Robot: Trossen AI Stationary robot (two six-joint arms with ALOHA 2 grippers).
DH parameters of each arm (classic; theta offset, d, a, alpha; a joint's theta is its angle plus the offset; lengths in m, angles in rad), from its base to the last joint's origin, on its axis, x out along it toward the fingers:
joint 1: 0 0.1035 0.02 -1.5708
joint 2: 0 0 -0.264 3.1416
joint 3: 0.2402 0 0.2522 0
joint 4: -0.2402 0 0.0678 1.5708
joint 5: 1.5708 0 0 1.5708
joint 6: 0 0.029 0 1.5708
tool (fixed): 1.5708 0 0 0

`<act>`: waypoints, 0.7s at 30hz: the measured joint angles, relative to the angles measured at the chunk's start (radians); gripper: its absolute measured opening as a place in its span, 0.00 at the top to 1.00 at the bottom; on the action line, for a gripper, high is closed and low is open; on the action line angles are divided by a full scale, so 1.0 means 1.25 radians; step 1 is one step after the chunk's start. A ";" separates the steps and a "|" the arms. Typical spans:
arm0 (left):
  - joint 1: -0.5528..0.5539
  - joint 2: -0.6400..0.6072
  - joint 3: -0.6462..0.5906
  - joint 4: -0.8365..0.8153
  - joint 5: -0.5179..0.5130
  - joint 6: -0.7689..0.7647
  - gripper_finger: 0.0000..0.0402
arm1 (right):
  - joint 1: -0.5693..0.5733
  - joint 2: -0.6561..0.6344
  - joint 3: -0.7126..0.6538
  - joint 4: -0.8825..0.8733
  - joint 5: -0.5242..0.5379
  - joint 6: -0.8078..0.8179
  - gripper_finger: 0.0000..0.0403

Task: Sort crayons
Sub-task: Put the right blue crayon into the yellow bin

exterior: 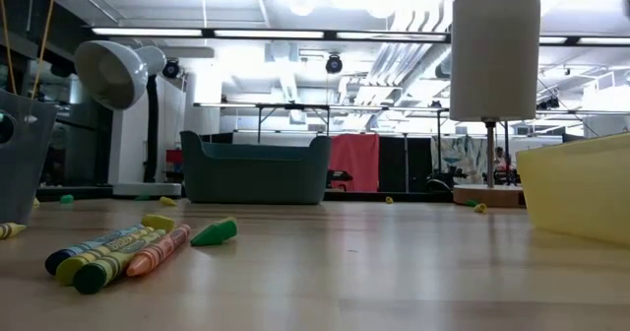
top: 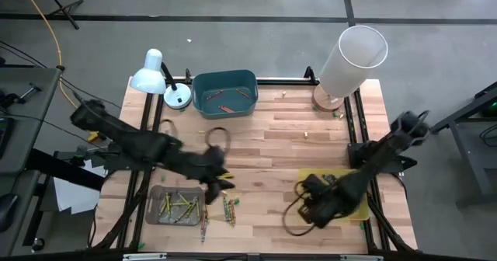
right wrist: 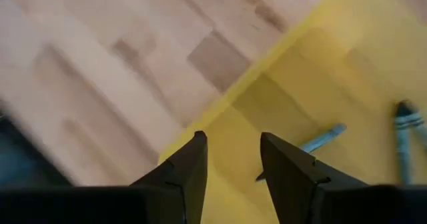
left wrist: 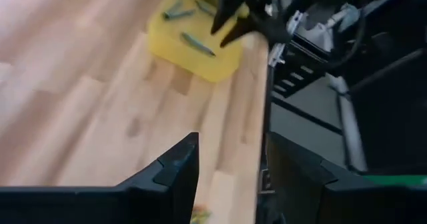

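Observation:
Loose crayons lie flat on the wooden table near its front edge; in the low view they lie side by side, with a green stub beside them. My left gripper moves high above and behind them, open and empty. My right gripper is open and empty over the edge of the yellow tray, which holds crayons. A grey tray holds yellow and green crayons. A teal bin holds red and orange ones.
A white desk lamp stands at the far left. A tall white cylinder on a wooden base stands at the far right. A dark ring hangs from my left arm. Small crumbs are scattered about. Bare wood lies in the middle.

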 joint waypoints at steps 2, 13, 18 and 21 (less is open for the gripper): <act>0.032 0.061 0.003 0.038 0.064 -0.052 0.60 | 0.020 -0.073 -0.085 0.078 0.016 0.022 0.67; -0.013 0.348 0.042 0.010 0.118 -0.575 0.61 | 0.045 -0.252 -0.278 0.344 0.101 -0.063 0.67; -0.053 0.435 0.042 -0.043 0.086 -0.769 0.61 | 0.023 -0.252 -0.284 0.349 0.101 -0.105 0.67; -0.060 0.468 0.042 -0.099 0.086 -0.825 0.61 | 0.008 -0.252 -0.285 0.351 0.102 -0.121 0.67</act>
